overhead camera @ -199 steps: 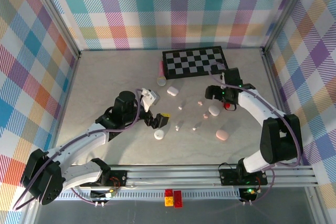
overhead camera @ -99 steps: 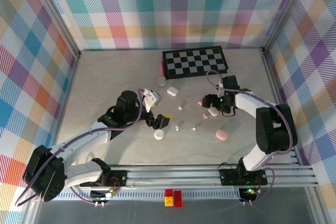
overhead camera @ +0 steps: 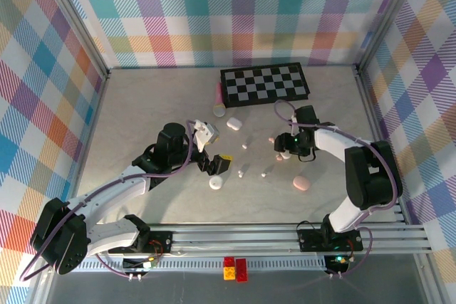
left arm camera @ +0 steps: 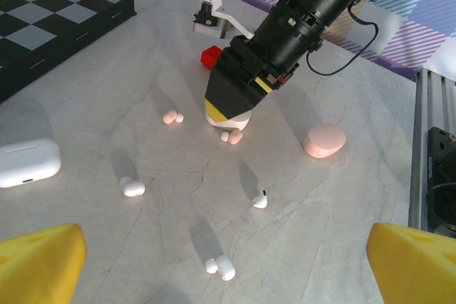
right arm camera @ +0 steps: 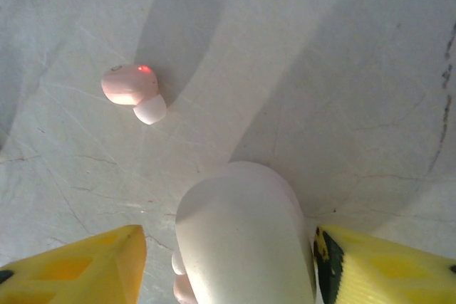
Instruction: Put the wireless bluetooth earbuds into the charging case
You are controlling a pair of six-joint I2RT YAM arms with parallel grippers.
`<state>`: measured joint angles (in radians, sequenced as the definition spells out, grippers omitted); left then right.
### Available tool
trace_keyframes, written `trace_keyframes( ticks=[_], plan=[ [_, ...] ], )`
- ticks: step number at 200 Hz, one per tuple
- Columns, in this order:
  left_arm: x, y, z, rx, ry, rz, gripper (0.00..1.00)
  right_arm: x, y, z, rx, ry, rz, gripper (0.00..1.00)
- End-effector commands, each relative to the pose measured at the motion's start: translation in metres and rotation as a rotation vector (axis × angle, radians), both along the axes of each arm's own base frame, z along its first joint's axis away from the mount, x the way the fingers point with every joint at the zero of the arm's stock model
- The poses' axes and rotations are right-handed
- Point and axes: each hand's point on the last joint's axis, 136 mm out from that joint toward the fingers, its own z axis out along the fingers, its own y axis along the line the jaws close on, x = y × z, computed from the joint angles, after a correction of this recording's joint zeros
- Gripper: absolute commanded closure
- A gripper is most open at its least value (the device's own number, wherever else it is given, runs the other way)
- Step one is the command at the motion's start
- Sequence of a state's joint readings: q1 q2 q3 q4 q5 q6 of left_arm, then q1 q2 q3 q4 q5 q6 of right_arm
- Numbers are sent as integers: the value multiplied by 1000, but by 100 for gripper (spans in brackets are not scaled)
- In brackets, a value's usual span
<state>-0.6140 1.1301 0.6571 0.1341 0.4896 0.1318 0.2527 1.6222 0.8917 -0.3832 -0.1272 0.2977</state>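
Several earbuds [left arm camera: 132,187] lie loose on the tabletop [right arm camera: 320,69] as the right gripper [right arm camera: 228,261], jaws apart, straddles a white charging case [right arm camera: 242,226]; closing on it looks the likely next move. The left gripper [left arm camera: 228,265] hovers, jaws wide.

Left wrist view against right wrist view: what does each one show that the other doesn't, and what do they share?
The left wrist view adds the chessboard, a white case, a pink case, scattered white earbuds, and the right gripper seen from outside. The right wrist view adds a close look at a pink earbud with a red light on it. Both share the pale case between the right gripper's fingers, on the marbled table.
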Motion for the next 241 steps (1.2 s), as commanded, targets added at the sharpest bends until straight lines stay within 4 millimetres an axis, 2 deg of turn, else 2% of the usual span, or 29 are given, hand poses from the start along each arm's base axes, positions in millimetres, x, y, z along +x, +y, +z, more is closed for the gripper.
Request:
trace_keyframes(
  ticks=[1, 64, 109, 151, 168, 201, 217, 241],
  plan=[
    [-5, -6, 12, -33, -32, -38, 0, -7, -3, -3, -76, 26, 19, 40],
    [-5, -6, 9, -32, -35, -36, 0, -14, -7, -9, -212, 74, 65, 40],
    [-4, -8, 9, -33, -31, -40, 0, -9, -6, -11, -225, 78, 67, 50],
    [-5, -5, 9, -26, -33, -35, 0, -5, -6, -9, -236, 80, 86, 53],
    [-5, -5, 12, -29, -36, -31, 0, -4, -3, 0, -219, 59, 98, 55],
    [-6, -3, 22, -37, -52, -27, 0, 5, 9, 36, -165, -62, 159, 58],
    [-6, -2, 24, -30, -58, -30, 0, 9, 12, 46, -155, -102, 194, 58],
    [-5, -1, 32, -38, -73, -33, 0, 7, 24, 62, -103, -136, 262, 59]
  ],
)
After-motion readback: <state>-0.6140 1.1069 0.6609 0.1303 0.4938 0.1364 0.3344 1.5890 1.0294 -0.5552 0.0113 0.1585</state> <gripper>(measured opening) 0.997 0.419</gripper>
